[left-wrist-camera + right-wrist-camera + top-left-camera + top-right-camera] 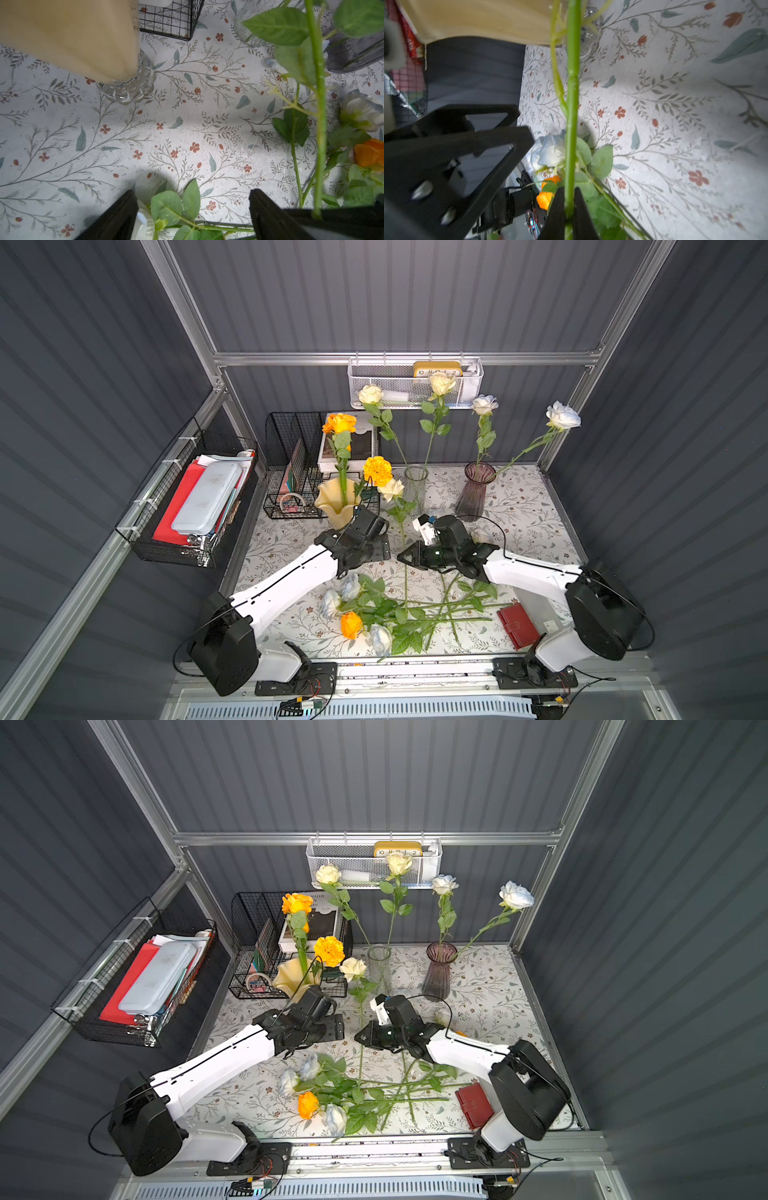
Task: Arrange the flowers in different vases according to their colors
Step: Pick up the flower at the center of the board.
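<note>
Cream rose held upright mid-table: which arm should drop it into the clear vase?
Right. The right pincer is shut on the cream rose by its stem, with the clear vase just beyond; the left pincer is open, holding nothing.

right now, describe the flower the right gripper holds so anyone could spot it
Look on the floral table between the yellow vase and the clear vase. A cream rose stands there, its stem pinched by the right gripper: the only upright flower outside a vase.
</note>
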Controlling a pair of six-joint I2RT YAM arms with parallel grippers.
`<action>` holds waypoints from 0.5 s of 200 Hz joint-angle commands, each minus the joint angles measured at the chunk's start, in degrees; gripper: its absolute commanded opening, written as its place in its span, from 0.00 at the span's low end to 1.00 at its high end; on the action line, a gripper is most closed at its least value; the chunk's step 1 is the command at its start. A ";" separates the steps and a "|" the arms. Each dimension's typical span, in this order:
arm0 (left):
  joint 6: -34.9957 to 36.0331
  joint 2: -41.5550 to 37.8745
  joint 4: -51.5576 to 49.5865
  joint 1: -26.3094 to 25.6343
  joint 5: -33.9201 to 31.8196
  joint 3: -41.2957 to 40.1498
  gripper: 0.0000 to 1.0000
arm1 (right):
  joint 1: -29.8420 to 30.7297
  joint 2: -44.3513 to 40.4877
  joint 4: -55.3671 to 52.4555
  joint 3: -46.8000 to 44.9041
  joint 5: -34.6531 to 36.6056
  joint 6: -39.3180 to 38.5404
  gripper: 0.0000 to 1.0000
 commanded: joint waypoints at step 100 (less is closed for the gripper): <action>1.52 0.26 6.69 3.51 2.63 -6.72 0.86 | 7.24 -47.81 -49.88 4.02 12.09 -4.94 0.00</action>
